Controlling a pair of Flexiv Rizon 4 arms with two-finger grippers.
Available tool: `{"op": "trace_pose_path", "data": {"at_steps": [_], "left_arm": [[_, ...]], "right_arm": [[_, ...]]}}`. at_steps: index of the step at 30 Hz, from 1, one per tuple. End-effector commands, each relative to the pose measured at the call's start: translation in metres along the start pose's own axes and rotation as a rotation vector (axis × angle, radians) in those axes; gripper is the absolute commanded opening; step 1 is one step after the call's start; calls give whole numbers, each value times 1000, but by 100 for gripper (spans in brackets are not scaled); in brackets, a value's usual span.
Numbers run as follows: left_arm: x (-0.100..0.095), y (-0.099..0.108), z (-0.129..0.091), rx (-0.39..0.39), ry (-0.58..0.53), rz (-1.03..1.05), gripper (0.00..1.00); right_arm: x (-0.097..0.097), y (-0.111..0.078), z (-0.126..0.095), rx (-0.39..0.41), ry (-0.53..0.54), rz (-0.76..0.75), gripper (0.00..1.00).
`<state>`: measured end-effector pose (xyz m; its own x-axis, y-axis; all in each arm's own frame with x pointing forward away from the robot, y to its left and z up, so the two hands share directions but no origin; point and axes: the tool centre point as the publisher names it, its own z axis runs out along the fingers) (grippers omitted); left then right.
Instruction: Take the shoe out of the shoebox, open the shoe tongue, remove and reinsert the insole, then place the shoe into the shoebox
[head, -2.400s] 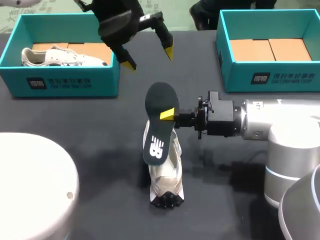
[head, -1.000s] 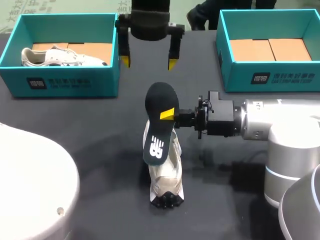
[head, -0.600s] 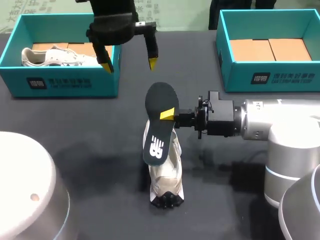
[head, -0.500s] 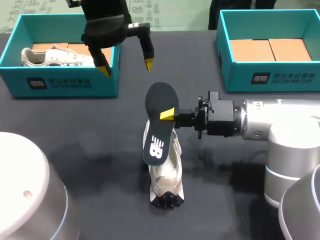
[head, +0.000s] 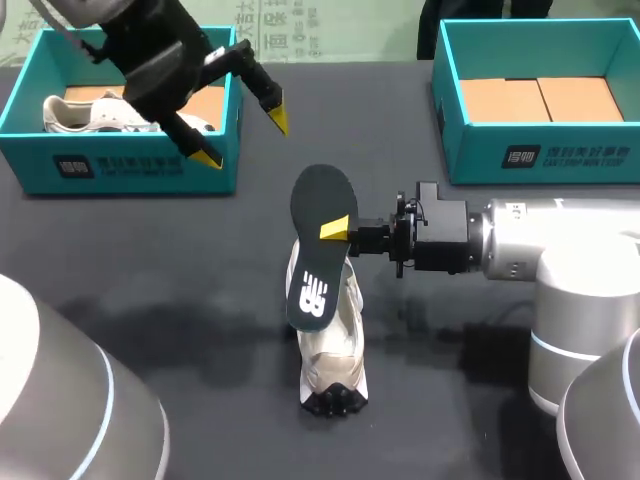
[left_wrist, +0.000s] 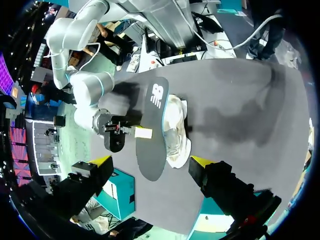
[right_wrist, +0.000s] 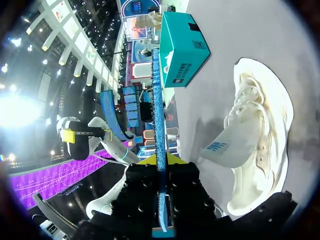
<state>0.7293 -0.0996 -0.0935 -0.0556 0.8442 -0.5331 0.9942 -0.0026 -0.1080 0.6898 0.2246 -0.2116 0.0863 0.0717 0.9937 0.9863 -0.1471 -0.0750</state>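
The insole (head: 322, 205), shoe (head: 335, 350) and right arm (head: 520, 255) block the centre and right of the frame. Bare table (head: 200, 260) at centre left lies open, bounded above by a shoebox (head: 130, 165).

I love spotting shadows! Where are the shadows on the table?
Head view: only faint dark patches on the table, left of the shoe. Left wrist view: big soft shadows, one beside the shoe, one beside the insole. Right wrist view: a dark shadow lies on the table under the lifted tongue.

Silver-grey arms (head: 560, 265) with pale blue joint rings end in black tools (head: 241, 138) with yellow fingertips (head: 335, 228)
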Motion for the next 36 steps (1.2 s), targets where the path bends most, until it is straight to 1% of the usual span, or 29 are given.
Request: {"op": "trace_pose_path", "data": {"at_steps": [1, 2, 3, 5, 6, 9, 11, 21, 22, 23, 24, 25, 27, 28, 29, 31, 32, 36], "left_arm": [[21, 6, 10, 31, -419, -5, 100], [25, 8, 13, 23, -433, -12, 100], [29, 10, 14, 50, -451, -3, 100], [37, 15, 17, 55, -478, -10, 100], [39, 16, 20, 64, -489, 0, 100], [48, 15, 23, 76, -567, 11, 100], [54, 16, 21, 100, -571, -25, 100], [54, 16, 21, 100, -571, -25, 100], [57, 14, 31, 113, -588, 0, 100], [60, 14, 39, 129, -599, -21, 100], [63, 14, 47, 101, -607, -38, 100], [66, 13, 52, 116, -635, -27, 100], [71, 12, 62, 74, -649, -39, 100], [73, 10, 65, 72, -673, -34, 100], [75, 10, 69, 48, -675, -48, 100], [76, 9, 74, 50, -727, -50, 100], [74, 9, 77, 28, -733, -53, 100], [67, 7, 81, -5, -804, -27, 100]], "right_arm": [[0, -1, 2, -3, -3, 0, 0], [0, -1, 2, -3, -3, 0, 0], [0, -1, 2, -3, -3, 0, 0], [0, -1, 2, -3, -3, 0, 0], [0, -1, 2, -3, -3, 0, 0], [0, -1, 2, -3, -3, 0, 0], [0, -1, 2, -3, -3, 0, 0], [0, -1, 2, -3, -3, 0, 0], [0, -1, 2, -3, -3, 0, 0], [0, -1, 2, -3, -3, 0, 0], [0, -1, 2, -3, -3, 0, 0], [0, -1, 2, -3, -3, 0, 0], [1, 0, 3, -14, -9, 13, 0], [1, 0, 5, -21, -2, 17, 0], [2, 0, 6, -27, 17, 23, 0], [4, 0, 9, -36, 33, 33, 0], [5, -1, 11, -40, 41, 42, 0], [6, -2, 17, -54, 53, 63, 0]]}}
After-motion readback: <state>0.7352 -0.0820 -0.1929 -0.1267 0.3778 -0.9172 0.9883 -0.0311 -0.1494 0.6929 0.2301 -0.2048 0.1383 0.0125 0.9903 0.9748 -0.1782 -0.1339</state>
